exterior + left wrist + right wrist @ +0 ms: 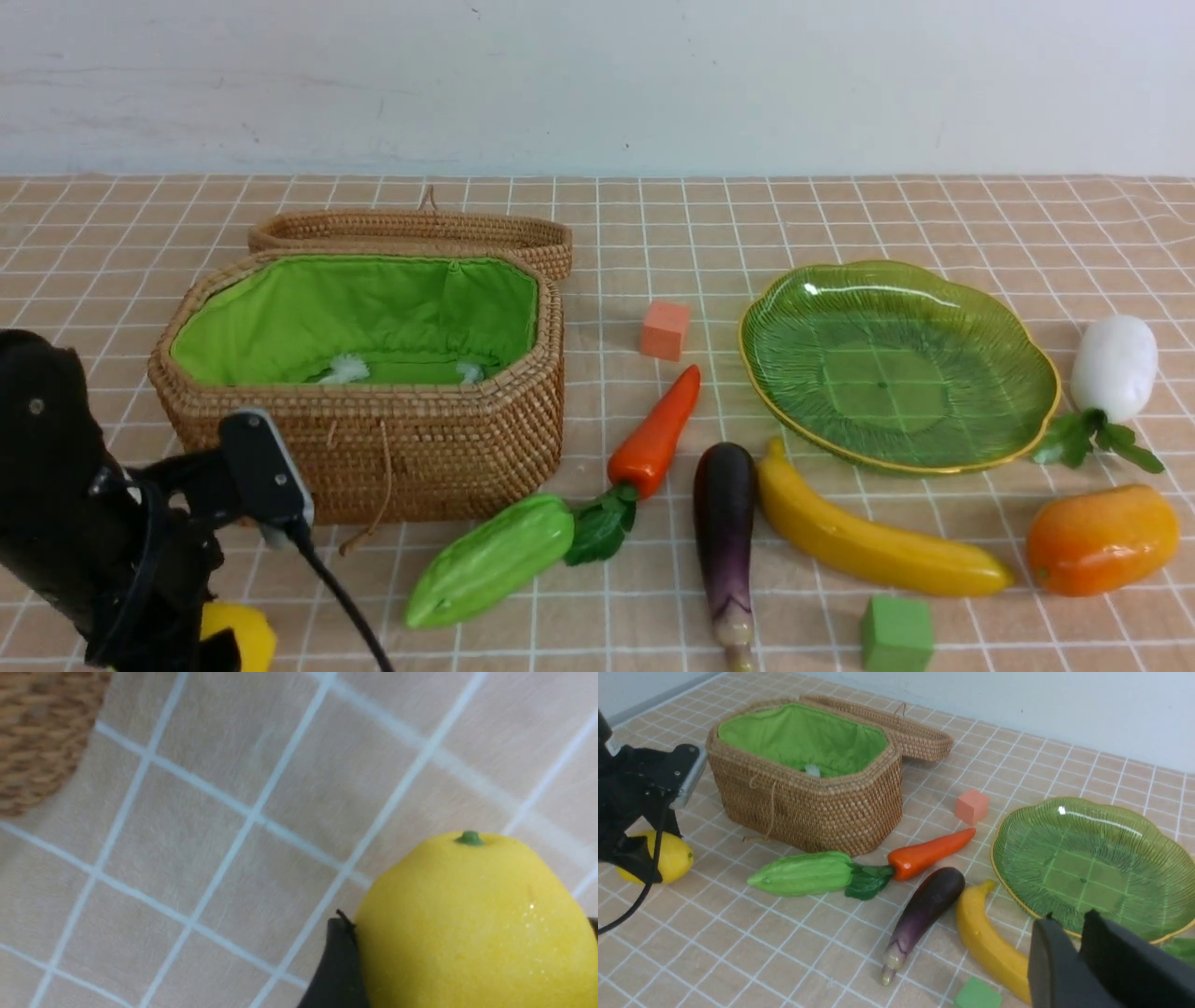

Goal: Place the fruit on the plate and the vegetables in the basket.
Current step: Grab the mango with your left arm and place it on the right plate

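Note:
My left gripper (219, 644) is at the near left corner, shut on the yellow lemon (467, 882), which sits low over the cloth; one black finger (336, 966) presses its side. The banana (868, 541) and mango (1102, 539) lie in front of the empty green plate (896, 364). The carrot (656, 434), gourd (495, 560) and eggplant (725, 532) lie between the plate and the open basket (420, 448). The radish (1114, 366) lies right of the plate. My right gripper (1069, 917) hangs shut and empty high up, outside the front view.
An orange cube (665, 329) stands between basket and plate, and a green cube (896, 635) sits near the front edge beside the banana. The basket's wicker lid (420, 229) lies open behind it. A white wall closes off the far side.

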{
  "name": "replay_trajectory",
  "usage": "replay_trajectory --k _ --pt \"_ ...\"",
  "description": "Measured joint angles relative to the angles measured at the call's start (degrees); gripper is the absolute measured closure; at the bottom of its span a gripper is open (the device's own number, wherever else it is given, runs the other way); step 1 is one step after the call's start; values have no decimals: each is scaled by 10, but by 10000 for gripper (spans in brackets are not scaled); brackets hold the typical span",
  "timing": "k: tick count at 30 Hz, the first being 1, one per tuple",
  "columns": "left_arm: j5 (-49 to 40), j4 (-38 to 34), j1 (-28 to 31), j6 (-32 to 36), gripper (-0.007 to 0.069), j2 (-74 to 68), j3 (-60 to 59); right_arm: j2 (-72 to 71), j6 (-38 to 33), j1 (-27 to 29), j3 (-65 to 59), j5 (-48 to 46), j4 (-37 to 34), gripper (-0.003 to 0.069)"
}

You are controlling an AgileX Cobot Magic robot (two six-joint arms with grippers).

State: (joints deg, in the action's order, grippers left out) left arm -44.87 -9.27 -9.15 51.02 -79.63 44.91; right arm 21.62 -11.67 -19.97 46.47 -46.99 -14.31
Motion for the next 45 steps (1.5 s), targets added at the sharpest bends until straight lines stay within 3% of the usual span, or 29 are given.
replay_trajectory --k 4,5,6,7,11,15,19,22,30,38,42,45 --pt "32 -94 -59 -11 54 91 28 0 30 0 0 28 1 544" --pt "59 -146 -106 -26 54 109 58 1 45 0 0 35 1 543" --pt "63 -146 -106 -27 54 109 58 1 47 0 0 36 1 543" --pt "83 -176 -148 -35 54 107 88 2 59 0 0 38 1 542" --pt "153 -207 -269 -47 54 15 195 7 94 0 1 33 4 539" --pt "170 -211 -313 -64 54 -123 310 8 134 0 17 2 44 535" --pt "167 -211 -319 -88 54 -264 443 8 190 0 37 -36 98 533" --pt "136 -210 -319 -122 54 -413 613 8 228 0 50 -101 126 533" --pt "75 -165 -323 -185 54 -617 885 8 220 0 50 -148 134 530" --pt "105 -154 -323 -193 53 -682 916 8 212 0 50 -153 131 529" --pt "109 -154 -323 -193 -32 -672 916 8 210 0 51 -157 122 529" --pt "82 -155 -322 -201 -42 -652 916 8 208 0 51 -159 120 529"
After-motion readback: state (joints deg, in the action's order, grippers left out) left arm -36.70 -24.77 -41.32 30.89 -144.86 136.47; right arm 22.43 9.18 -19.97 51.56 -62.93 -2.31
